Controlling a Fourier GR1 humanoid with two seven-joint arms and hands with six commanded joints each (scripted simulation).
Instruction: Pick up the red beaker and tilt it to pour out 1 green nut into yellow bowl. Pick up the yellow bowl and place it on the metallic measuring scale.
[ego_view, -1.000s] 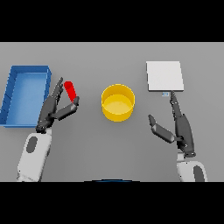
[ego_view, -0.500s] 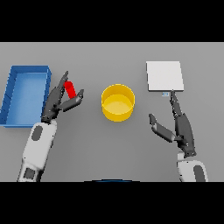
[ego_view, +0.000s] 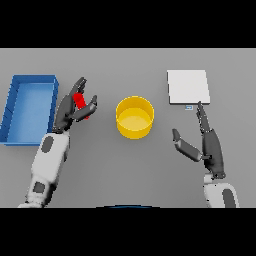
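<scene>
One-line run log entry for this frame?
left hand: open around red beaker | right hand: open, idle | yellow bowl: on table | scale: bare

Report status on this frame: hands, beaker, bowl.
Left hand open round red beaker. Right hand open, idle. Round yellow bowl unobstructed.
</scene>
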